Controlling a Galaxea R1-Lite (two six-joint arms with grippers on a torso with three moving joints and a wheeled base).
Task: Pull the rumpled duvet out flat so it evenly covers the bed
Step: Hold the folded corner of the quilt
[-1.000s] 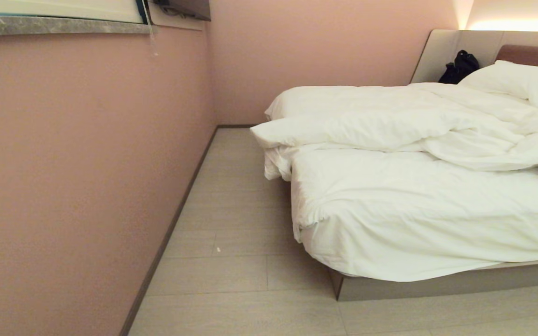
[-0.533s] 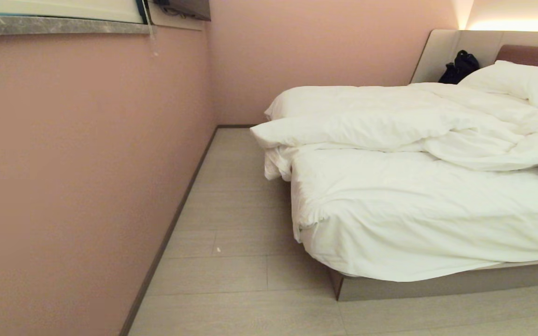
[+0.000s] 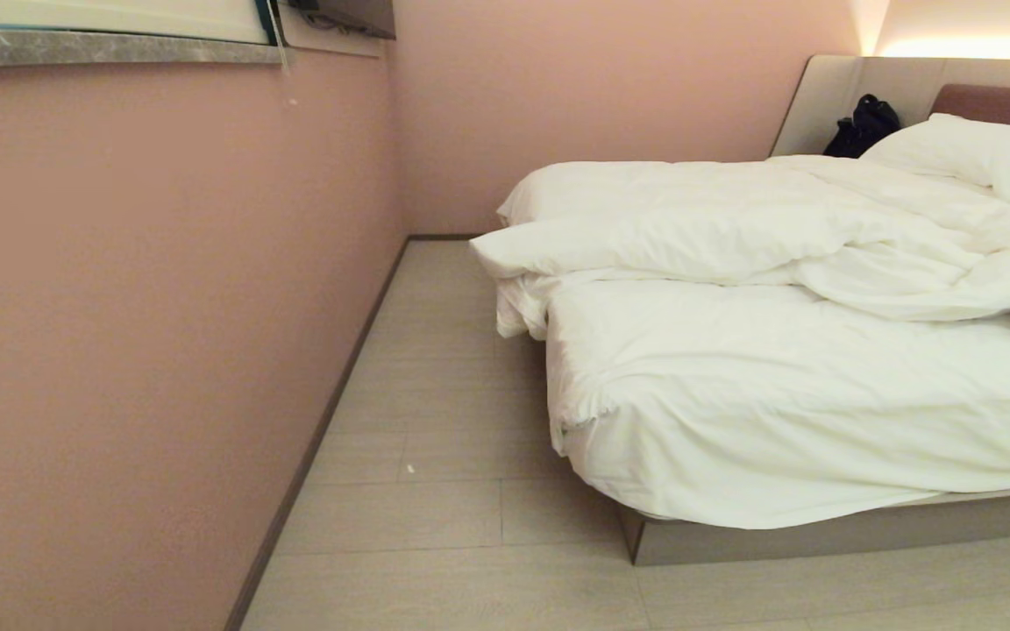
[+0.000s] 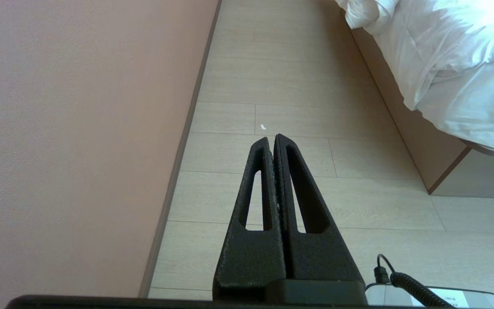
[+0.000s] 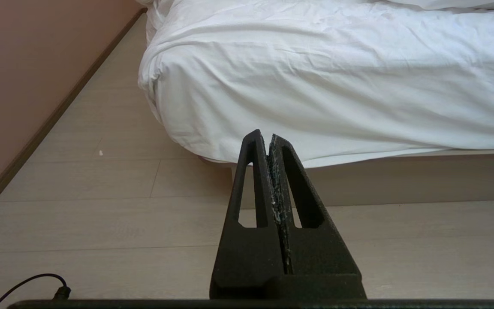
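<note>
- I see the duvet (image 3: 733, 228) bunched across the middle of the bed (image 3: 821, 535), at about two o'clock, so the foot lies bare.
- Left gripper (image 4: 271, 138) and right gripper (image 5: 265, 136) hang pinched together, empty (parked low, I judge, before any reach).

Each hand is matte black and rough-grained: two long tapered fingers with slotted cut-outs, rising from a blocky base, on the left hand (image 4: 271, 138) and the right hand (image 5: 263, 135). The right's inner pads carry pale flecks. A coiled black cable (image 4: 405, 283) runs beside a light-grey housing (image 4: 440, 297).
</note>
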